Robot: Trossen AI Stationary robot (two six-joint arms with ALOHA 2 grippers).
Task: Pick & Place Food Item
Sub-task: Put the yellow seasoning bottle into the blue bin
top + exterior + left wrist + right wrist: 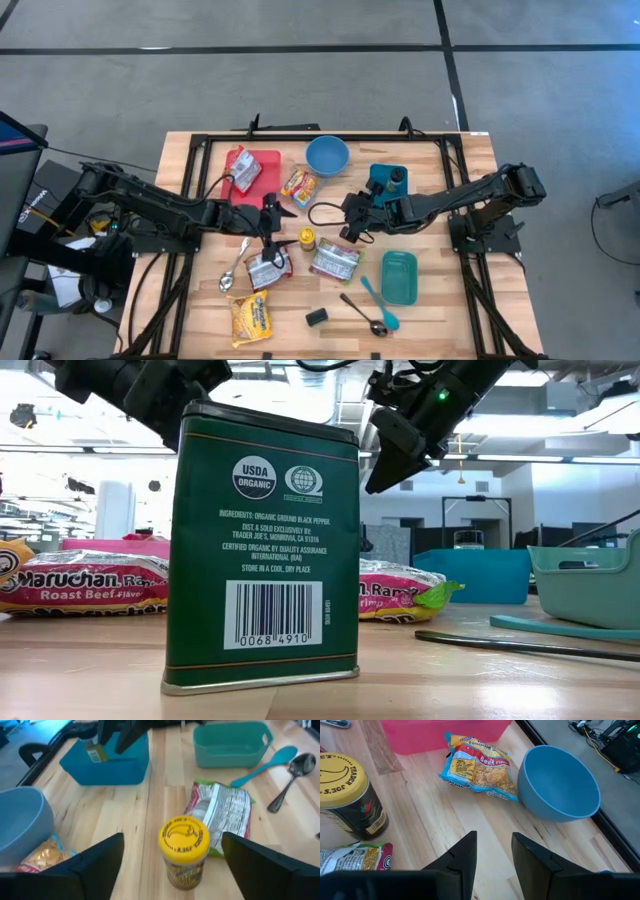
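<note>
A jar with a yellow lid [307, 240] stands upright on the table's middle. It also shows in the left wrist view [184, 851] and in the right wrist view [347, 795]. My left gripper [272, 212] is open wide just left of the jar. In its wrist view [173, 837] the jar stands ahead between the two fingers, untouched. My right gripper [348, 222] hovers right of the jar, open by a narrow gap [495, 837] and empty. Ramen packets lie flat: a beef one [477, 767], a green-edged one [220, 815] and one near my left gripper [268, 268].
A blue bowl [327, 155] and a pink tray [252, 170] stand at the far side. A blue box with a bottle [385, 185] and a teal bin [398, 277] stand at the right. A teal spatula [378, 298], spoons, a yellow packet [250, 318] and a green tin [262, 550] lie near.
</note>
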